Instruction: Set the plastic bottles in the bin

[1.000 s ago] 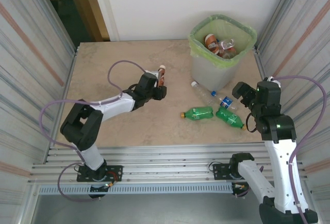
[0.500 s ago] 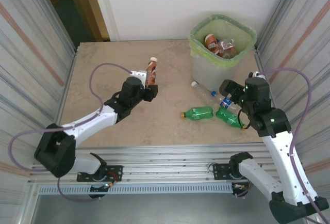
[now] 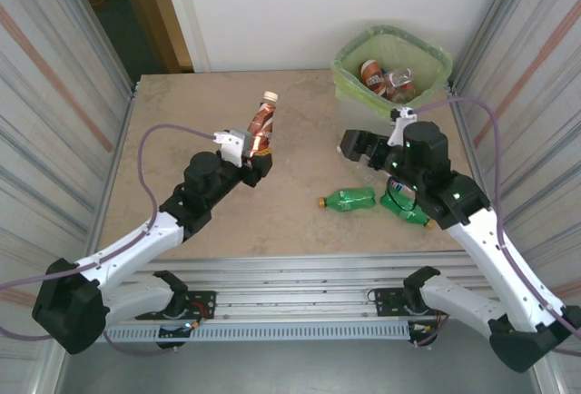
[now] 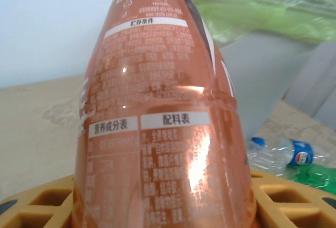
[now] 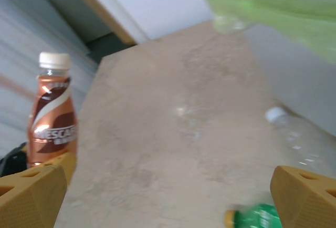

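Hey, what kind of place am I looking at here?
Probably a robot test cell, not a home or shop: a tabletop boxed in by ribbed metal panels, a left arm and right arm bolted to aluminium rails, and a bag-lined bin with plastic bottles beside it.

"NESCAFE" on brown bottle (image 5: 51,128); "配料表", "营养成分表" on its label (image 4: 157,149)

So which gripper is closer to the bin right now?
Right. The right gripper hangs open just by the bin's near side; the left gripper, shut on the brown bottle, is farther off to the bin's left.
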Controlling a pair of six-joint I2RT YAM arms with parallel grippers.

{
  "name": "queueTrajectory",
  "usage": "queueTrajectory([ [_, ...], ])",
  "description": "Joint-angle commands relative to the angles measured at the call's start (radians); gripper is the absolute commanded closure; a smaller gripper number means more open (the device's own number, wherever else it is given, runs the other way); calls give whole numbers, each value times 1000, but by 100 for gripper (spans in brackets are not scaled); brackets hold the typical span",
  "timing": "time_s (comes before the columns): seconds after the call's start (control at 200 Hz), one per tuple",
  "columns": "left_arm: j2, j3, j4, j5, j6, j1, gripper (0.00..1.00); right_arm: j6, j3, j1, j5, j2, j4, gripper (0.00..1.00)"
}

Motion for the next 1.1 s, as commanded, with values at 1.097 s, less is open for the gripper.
queueTrajectory([
  [1.097, 31, 34, 186, 224, 19, -36, 59, 70, 170, 188, -449, 477, 446, 40],
])
